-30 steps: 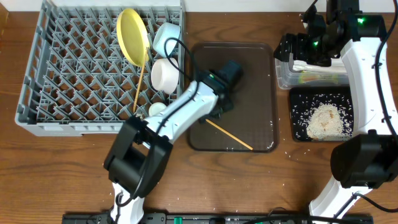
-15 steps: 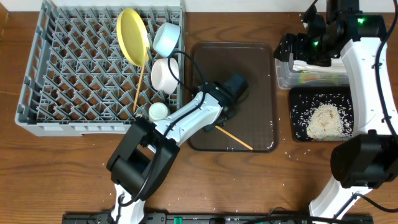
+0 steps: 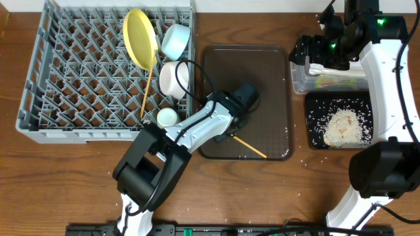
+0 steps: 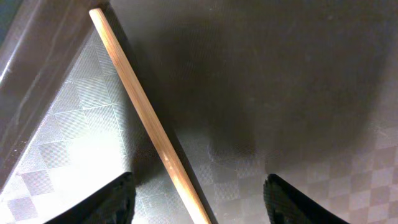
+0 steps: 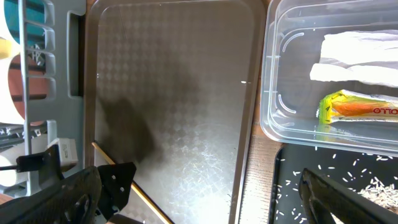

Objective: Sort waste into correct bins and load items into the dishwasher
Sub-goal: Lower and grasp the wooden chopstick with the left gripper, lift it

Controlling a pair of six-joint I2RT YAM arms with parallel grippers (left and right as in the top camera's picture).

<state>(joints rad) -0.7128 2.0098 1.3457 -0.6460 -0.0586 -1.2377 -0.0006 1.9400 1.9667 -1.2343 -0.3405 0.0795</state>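
The upper right of the brown serving tray [image 3: 269, 78] lies bare; the left claw [image 4: 199, 193] and one chopstick [image 3: 248, 147] block its centre and lower right. The rack [image 3: 79, 78] has free pegs at left; the plate [image 3: 140, 38], blue bowl [image 3: 176, 40], white bowl [image 3: 174, 78] and cup [image 3: 167, 117] crowd its right edge.

We count one rack [image 3: 65, 98], one plate [image 3: 139, 39], one cup [image 3: 167, 117] and two bowls: a blue bowl [image 3: 176, 40] and a white bowl [image 3: 172, 78]. Two chopsticks: one chopstick [image 3: 148, 85] in the rack, one chopstick [image 3: 249, 147] on the single brown tray [image 3: 269, 85]. We find one tub [image 5: 292, 93], one black tray [image 3: 308, 124], one napkin [image 5: 367, 56], one wrapper [image 5: 360, 109] and one rice heap [image 3: 341, 128].
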